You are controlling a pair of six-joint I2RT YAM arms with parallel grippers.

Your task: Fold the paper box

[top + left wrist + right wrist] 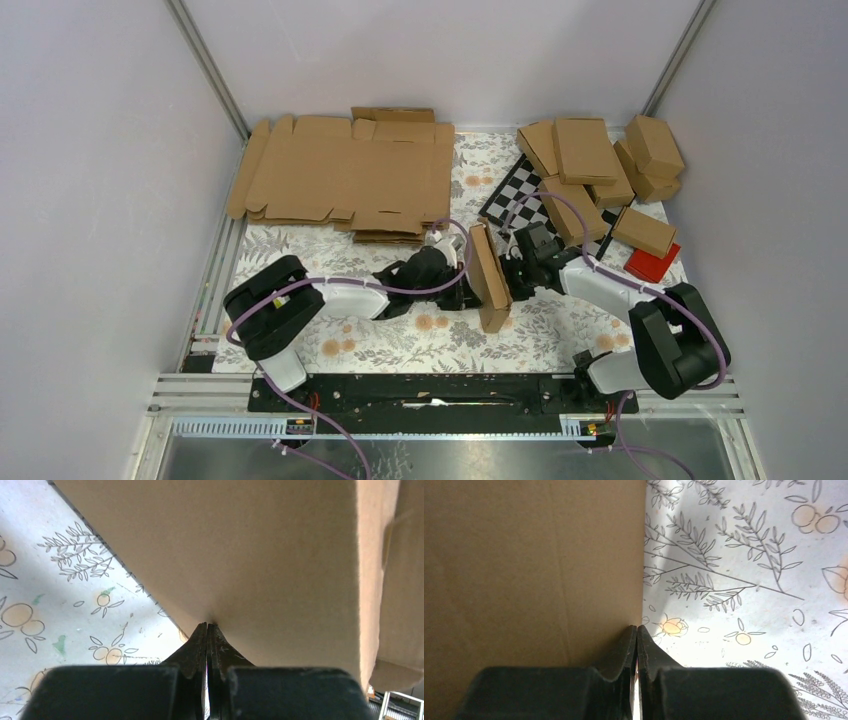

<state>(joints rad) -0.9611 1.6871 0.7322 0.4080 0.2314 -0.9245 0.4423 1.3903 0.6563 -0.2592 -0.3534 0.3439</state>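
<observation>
Both clenched, nothing grasped: left gripper [207,626] and right gripper [637,628] each set closed black tips against a plain brown cardboard paper box [489,272]. It is matte, slim and oblong, and stands on edge between them on the floral-print table cloth [400,345]. Beyond left gripper: flat brown cardboard blanks [345,175], stacked. Beyond right gripper: folded brown cartons [585,150], black-and-white chequered board [505,195], small red block [652,263].

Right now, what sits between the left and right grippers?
The paper box, standing on edge: the left gripper is at one face, the right gripper at the other, both shut. The top external view shows it.
</observation>
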